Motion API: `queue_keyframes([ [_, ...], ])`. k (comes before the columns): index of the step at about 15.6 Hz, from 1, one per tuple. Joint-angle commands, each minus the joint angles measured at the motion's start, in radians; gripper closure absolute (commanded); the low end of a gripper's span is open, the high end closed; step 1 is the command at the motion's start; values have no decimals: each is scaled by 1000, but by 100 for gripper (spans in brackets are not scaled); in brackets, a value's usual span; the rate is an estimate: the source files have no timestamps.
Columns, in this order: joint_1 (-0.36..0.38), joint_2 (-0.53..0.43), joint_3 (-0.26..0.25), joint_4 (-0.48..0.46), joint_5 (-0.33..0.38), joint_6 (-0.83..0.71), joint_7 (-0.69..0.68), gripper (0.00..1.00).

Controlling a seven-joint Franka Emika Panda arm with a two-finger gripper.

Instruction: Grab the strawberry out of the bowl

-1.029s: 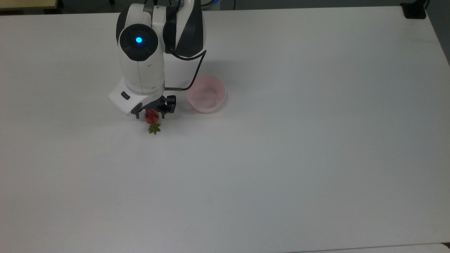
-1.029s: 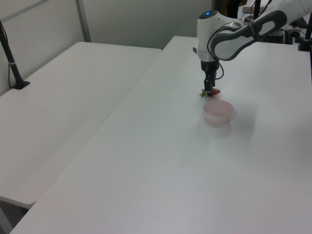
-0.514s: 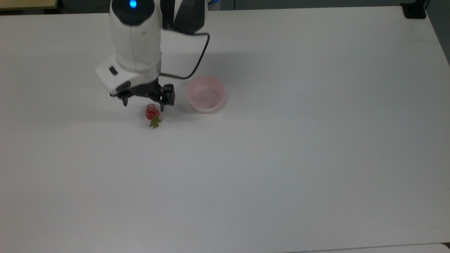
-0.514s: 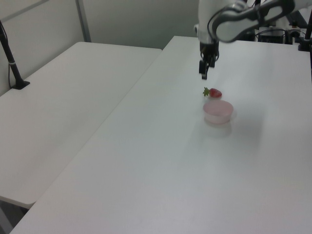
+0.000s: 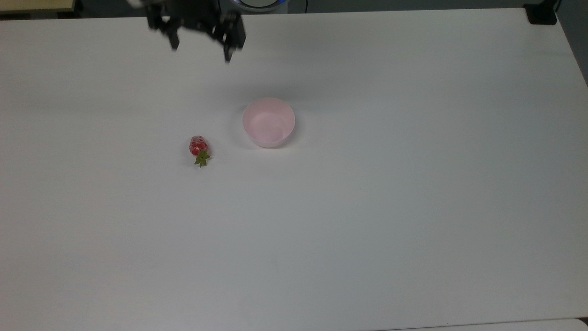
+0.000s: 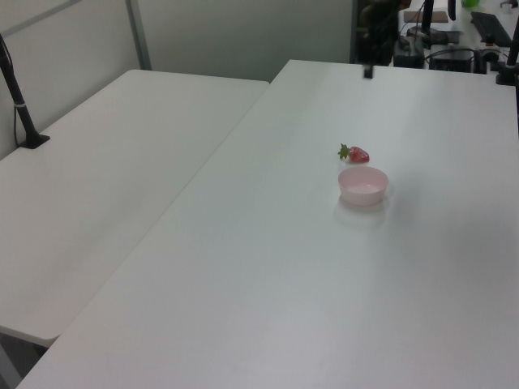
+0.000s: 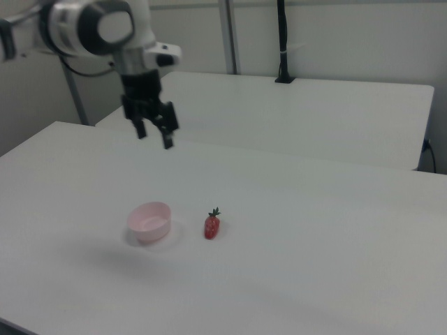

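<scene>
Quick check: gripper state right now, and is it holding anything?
Gripper: open, holding nothing, raised well above the table. The strawberry lies on the table beside the bowl.

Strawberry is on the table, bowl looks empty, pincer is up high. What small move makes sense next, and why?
Probably none beyond easing the arm a little further clear. The strawberry lies on the table beside the bowl, apart from it, and the bowl holds nothing. The pincer hangs open and empty well above both, so the fruit seems to be out already.

Red strawberry (image 5: 198, 147) on its side beside pink bowl (image 5: 268, 122)
</scene>
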Motion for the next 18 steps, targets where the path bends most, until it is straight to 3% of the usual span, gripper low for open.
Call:
queue_keyframes([
  [1,46,-98,-20,-31,56,-103,50,0],
  [5,78,-116,-23,-68,54,-43,12,0],
  [8,120,-112,-69,-77,46,22,-48,0],
  [10,114,-110,-76,-74,46,30,-117,0],
  [18,109,-103,-77,-59,40,34,-122,0],
])
